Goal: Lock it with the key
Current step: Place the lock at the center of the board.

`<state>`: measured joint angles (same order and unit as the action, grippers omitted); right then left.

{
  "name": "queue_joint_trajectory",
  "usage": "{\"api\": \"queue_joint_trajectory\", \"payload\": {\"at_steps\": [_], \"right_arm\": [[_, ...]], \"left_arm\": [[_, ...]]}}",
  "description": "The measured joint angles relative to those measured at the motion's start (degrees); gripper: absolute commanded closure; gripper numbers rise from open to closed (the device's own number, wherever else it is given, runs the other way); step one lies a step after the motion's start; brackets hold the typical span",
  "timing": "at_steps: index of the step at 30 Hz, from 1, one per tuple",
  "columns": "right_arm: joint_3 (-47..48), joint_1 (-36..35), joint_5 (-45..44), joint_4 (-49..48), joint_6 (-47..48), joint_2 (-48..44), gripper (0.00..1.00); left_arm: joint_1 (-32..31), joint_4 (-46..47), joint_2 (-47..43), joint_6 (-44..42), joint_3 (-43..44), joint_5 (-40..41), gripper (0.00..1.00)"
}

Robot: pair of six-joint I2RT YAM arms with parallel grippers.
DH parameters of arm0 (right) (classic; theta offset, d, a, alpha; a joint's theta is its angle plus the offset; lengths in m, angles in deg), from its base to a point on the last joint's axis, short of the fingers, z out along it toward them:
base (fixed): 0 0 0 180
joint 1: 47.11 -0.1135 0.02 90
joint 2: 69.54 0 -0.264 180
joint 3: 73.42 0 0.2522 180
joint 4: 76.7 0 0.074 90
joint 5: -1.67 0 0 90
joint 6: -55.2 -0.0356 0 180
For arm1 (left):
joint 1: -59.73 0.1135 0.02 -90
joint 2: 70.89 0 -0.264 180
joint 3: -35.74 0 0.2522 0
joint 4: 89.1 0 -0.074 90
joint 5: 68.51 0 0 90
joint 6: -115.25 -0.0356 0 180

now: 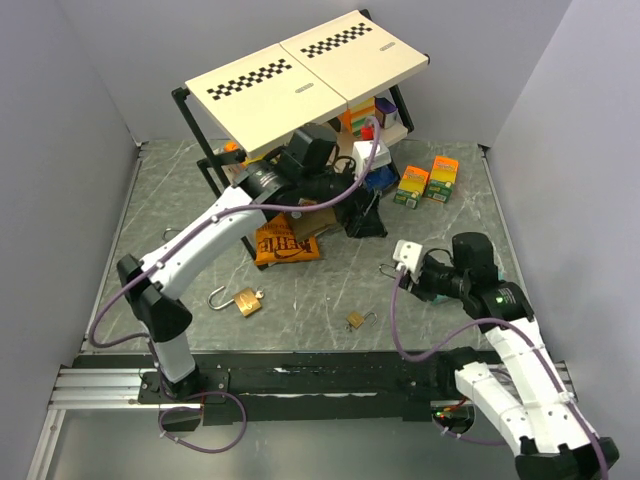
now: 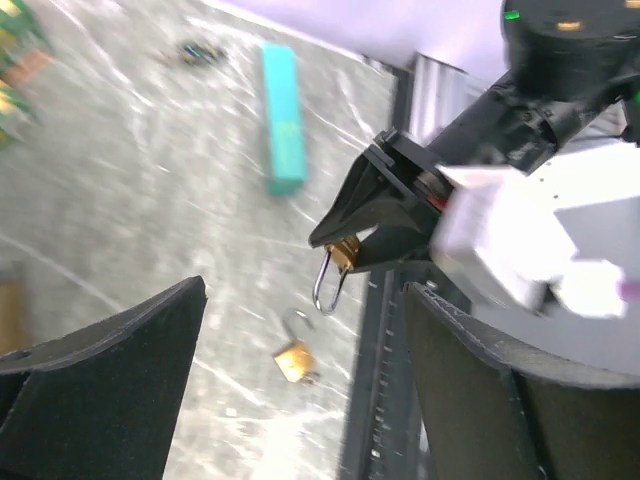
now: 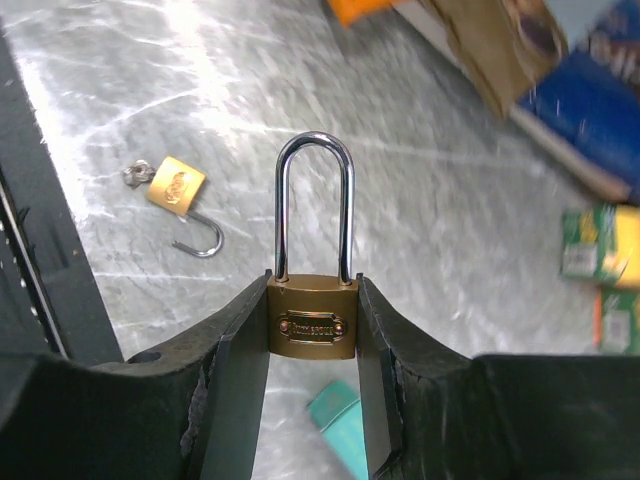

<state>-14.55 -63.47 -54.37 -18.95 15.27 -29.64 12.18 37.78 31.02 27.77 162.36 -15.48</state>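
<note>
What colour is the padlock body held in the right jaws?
Brass-gold padlock body, silver shackle; clearest in the right wrist view.

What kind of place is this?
Probably a lab robot cell: plain grey walls box in a marbled tabletop, a metal mounting rail runs along its near edge, and the shelf rack carries checkerboard strips on top.

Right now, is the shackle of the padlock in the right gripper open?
No, both legs of the shackle sit down in the padlock that the right gripper holds.
</note>
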Motion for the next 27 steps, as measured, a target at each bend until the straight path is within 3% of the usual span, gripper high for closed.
{"api": "queue_joint_trajectory", "payload": {"at_steps": [5, 11, 22, 27], "right_arm": [[-1.2, 9.2, 1.9, -0.3, -5.3, 2.6, 0.95], [-1.1, 17.9, 0.5, -3.8, -14.0, 11.8, 0.94], [3.1, 29.5, -12.4, -12.3, -27.8, 33.2, 0.92], [5.6, 31.2, -16.2, -15.0, -29.6, 39.7, 0.91]], "left_arm": [[-1.1, 4.0, -4.6, -2.5, -1.6, 7.7, 0.14], [-1.2, 10.9, -12.1, -3.8, -10.2, 13.9, 0.14], [-1.3, 16.0, -16.9, -5.9, -18.6, 14.8, 0.16], [-1.6, 15.9, -16.9, -5.8, -20.4, 14.8, 0.16]]}}
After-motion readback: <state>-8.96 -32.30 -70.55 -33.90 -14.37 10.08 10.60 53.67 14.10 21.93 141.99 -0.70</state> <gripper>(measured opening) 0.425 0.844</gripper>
